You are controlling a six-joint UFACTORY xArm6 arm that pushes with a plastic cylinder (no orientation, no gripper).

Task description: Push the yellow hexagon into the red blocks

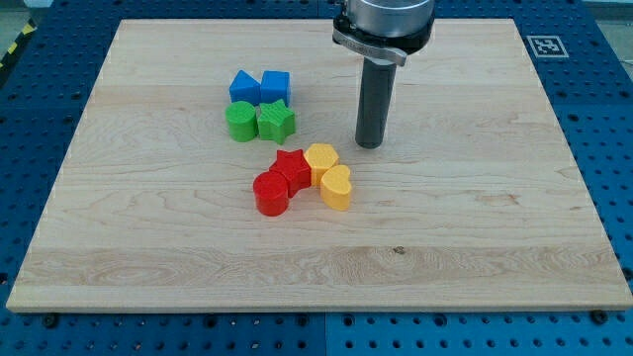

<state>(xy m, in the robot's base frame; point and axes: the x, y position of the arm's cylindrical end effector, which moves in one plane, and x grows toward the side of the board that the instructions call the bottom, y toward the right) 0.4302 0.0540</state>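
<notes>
The yellow hexagon (320,158) lies near the board's middle and touches the red star-shaped block (292,168) on its left. A red cylinder (270,193) sits against that red block at its lower left. A yellow heart-shaped block (336,188) touches the hexagon from below. My tip (369,144) rests on the board a short way to the upper right of the yellow hexagon, apart from it.
Two blue blocks (260,86) and, just below them, a green cylinder (240,122) and a green star-shaped block (276,121) form a cluster up and left of the red blocks. The wooden board (148,227) lies on a blue perforated table.
</notes>
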